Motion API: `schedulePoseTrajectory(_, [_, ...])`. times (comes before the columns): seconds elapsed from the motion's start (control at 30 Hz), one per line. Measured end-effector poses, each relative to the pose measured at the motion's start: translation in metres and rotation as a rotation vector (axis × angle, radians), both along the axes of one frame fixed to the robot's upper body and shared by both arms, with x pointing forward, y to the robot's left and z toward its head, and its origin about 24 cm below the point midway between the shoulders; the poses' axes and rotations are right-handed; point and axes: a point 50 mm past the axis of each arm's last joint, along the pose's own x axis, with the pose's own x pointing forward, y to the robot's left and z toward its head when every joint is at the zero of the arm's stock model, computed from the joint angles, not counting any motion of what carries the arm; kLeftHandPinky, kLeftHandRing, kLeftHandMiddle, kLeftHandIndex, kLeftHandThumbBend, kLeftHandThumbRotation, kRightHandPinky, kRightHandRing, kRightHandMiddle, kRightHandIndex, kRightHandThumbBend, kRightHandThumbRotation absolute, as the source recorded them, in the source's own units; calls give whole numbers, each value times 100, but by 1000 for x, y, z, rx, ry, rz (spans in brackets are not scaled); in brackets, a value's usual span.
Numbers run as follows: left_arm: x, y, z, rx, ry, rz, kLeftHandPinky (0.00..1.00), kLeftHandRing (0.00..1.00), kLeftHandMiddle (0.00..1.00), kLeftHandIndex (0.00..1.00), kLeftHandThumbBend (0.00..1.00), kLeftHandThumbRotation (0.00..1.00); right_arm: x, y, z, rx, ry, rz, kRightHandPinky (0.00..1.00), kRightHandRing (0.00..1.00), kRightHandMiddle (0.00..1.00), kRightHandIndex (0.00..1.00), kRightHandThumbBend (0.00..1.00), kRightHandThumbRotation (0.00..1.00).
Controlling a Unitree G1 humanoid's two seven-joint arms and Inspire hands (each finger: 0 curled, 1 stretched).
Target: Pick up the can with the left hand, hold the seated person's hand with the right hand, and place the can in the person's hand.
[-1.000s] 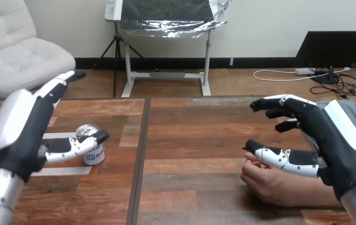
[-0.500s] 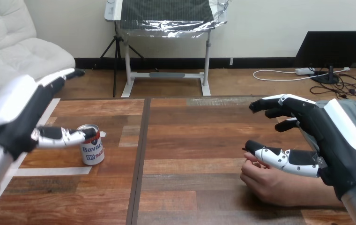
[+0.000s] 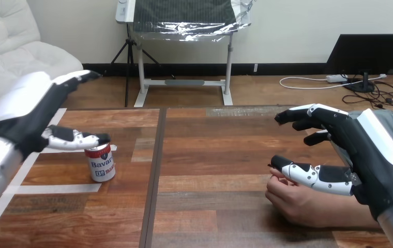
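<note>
The small can (image 3: pixel 100 163) stands upright on the wooden table (image 3: pixel 215 150) at its left part, its label white with a red band on top and blue print; white tape strips (image 3: pixel 55 188) lie on the planks beside it. The left hand (image 3: pixel 26 111) hovers above the can with fingers straight, the thumb tip over the can's rim, grasping nothing. The right hand (image 3: pixel 354 150) is spread loosely above the person's hand (image 3: pixel 298 201), which rests on the table; whether they touch cannot be told.
</note>
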Motion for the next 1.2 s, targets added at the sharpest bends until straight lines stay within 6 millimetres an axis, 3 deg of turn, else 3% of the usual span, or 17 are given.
schedulePoseTrajectory(0.6, [22,-12,-17,45,128,-36,77,85,89,88,79,26,0,-1,0,-6,2,-8,69,76,77,69,65,0])
schedulePoseTrajectory(1.2, [42,-11,-26,55,224,-44,79,88,91,91,83,26,0,-3,-2,-5,21,-21,73,77,77,69,66,0])
